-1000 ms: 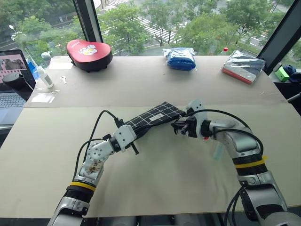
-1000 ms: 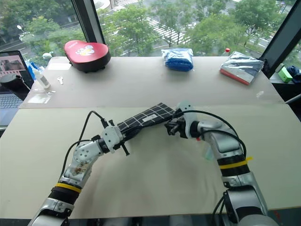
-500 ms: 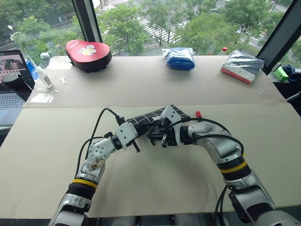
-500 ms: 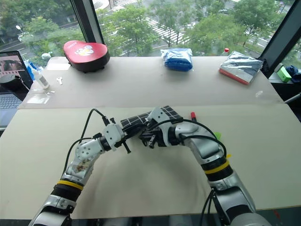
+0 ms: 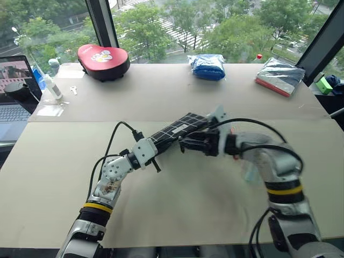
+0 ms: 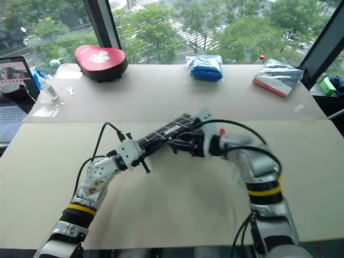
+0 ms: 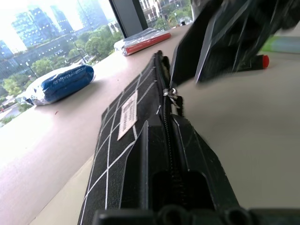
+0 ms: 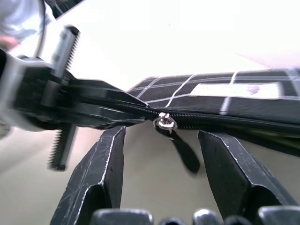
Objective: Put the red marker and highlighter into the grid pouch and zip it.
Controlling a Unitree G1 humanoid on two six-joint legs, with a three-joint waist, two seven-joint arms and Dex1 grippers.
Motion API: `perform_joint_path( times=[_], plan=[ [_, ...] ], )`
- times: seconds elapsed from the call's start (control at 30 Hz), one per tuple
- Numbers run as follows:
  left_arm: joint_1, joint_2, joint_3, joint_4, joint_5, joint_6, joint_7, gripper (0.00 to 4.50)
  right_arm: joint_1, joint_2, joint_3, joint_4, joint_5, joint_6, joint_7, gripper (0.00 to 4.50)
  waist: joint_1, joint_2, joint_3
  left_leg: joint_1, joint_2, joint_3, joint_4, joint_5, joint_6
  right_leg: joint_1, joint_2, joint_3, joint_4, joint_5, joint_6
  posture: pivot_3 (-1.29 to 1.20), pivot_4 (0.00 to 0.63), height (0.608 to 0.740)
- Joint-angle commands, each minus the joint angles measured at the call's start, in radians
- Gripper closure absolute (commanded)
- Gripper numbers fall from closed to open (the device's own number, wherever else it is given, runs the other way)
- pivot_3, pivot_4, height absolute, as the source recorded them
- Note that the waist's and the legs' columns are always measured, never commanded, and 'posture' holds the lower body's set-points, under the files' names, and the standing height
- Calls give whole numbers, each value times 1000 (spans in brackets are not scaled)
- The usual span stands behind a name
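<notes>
My right gripper stands with its two black fingers spread apart, and the dangling black zipper pull of the grid pouch hangs in the gap between them, touched by neither finger that I can see. The silver slider sits on the zipper line just above that gap. From the head camera, this gripper points toward my left along the pouch's near edge, right beside the fabric. My left gripper is clamped tight on the near end of the grid pouch, holding it lifted off the tabletop so that it slants up and away toward the right gripper. In the left wrist camera I see the fingers pressed together over the zipper seam, with the white label on the pouch's side face beyond them. Past the pouch in that same view, the red cap of the red marker lies on the table, with the pale-green highlighter just beyond it; both are outside the pouch. Farther back on the table rest a red cushion-like case, a blue bag, and a silvery packet with a red edge. A laptop sits at the far left edge.
</notes>
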Motion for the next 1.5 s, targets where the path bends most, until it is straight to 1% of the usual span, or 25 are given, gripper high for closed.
perform_joint_path(
  times=[0.03, 0.1, 0.2, 0.3, 0.4, 0.5, 0.6, 0.73, 0.87, 1.0, 1.03, 1.07, 1.17, 1.2, 1.4, 1.5],
  plan=[
    [-7, -5, -7, 0, 8, -17, 1, 4500, 117, -102, -167, -221, 157, 69, 35, 1962, 5, 0, 0, 0, 0, 0, 0, 0, 1, 0, 0, 0, 0, 0, 0, 0, 150, 740],
    [-11, -6, -7, 14, 5, -23, -3, 4500, 203, -159, -240, -289, 162, 79, 3, 1962, 10, 0, 0, 0, 0, 0, 0, -1, 1, 0, 0, 0, 0, 0, 0, 0, 150, 740],
    [-28, -9, -8, 45, -2, -33, -13, 4500, 339, -219, -320, -342, 81, 70, -100, 1962, 12, 0, 0, 0, 1, 2, 1, -1, 2, 1, 0, 1, 0, 0, 0, 0, 150, 740],
    [-55, -22, -12, 81, -9, -46, -28, 4500, 421, -208, -400, -354, 5, 167, -276, 1962, 13, -1, 0, 1, 0, 2, 2, -1, 2, 2, -1, 1, -1, 0, 0, 0, 150, 740],
    [-82, -43, -18, 119, -11, -61, -38, 4500, 474, -198, -411, -402, -28, 218, -365, 1962, 14, -1, 0, 1, 0, 2, 3, -1, 2, 2, -2, 1, 0, 0, 0, 0, 150, 740],
    [-105, -68, -24, 160, -9, -81, -48, 4500, 489, -158, -402, -456, -30, 277, -430, 1962, 11, -1, 0, 1, 0, 2, 3, -1, 2, 2, -1, 2, 0, 0, 0, 0, 150, 740],
    [-124, -99, -35, 203, -6, -101, -59, 4500, 480, -114, -362, -472, -84, 317, -528, 1962, 12, -1, 0, 1, 0, 2, 3, -1, 2, 2, -1, 2, 0, 0, 0, 0, 150, 740],
    [-127, -113, -35, 234, -9, -121, -73, 4500, 441, -19, -362, -477, -124, 402, -621, 1962, 12, -1, 0, 1, 0, 2, 4, -1, 2, 2, -1, 2, 0, 0, 0, 0, 150, 740],
    [-128, -117, -28, 248, -12, -130, -77, 4500, 445, 5, -380, -461, -193, 432, -687, 1962, 13, -1, 0, 1, 0, 2, 4, -1, 2, 2, -1, 1, 0, 0, 0, 0, 150, 740],
    [-120, -114, -25, 252, -15, -138, -80, 4500, 429, 14, -393, -461, -205, 443, -684, 1962, 12, -1, 0, 1, -1, 2, 4, -1, 2, 2, -1, 2, 0, 0, 0, 0, 150, 740],
    [-118, -114, -24, 253, -15, -140, -80, 4500, 427, 17, -389, -460, -203, 447, -679, 1458, 11, -1, 0, 1, 0, 2, 4, -1, 2, 2, -1, 2, 0, 0, 0, 0, 150, 740],
    [-116, -114, -24, 254, -14, -141, -80, 4500, 426, 20, -388, -459, -202, 450, -674, 1309, 11, -1, 0, 1, 0, 2, 4, -1, 2, 2, -1, 2, 0, 0, 0, 0, 150, 740],
    [-113, -114, -21, 256, -15, -142, -77, 4500, 412, 46, -386, -455, -202, 480, -674, 254, 11, -1, 0, 1, 0, 2, 4, -1, 2, 2, -1, 2, 0, 0, 0, 0, 150, 740],
    [-111, -113, -19, 257, -15, -143, -76, 4500, 408, 49, -391, -449, -203, 482, -672, 71, 11, -1, 0, 1, 0, 2, 4, -1, 2, 3, -1, 2, 0, 0, 0, 0, 150, 740],
    [-102, -114, -19, 255, -11, -149, -71, 4500, 390, 28, -421, -433, -205, 485, -650, 71, 12, 0, 0, 1, -1, 2, 4, -1, 2, 3, -1, 2, 0, 0, 0, 0, 150, 740],
    [-104, -117, -18, 262, -9, -152, -66, 4500, 404, 32, -385, -433, -210, 484, -655, 71, 11, 0, 0, 1, 0, 2, 4, -1, 2, 3, -1, 2, 0, 0, 0, 0, 150, 740]
  ],
)
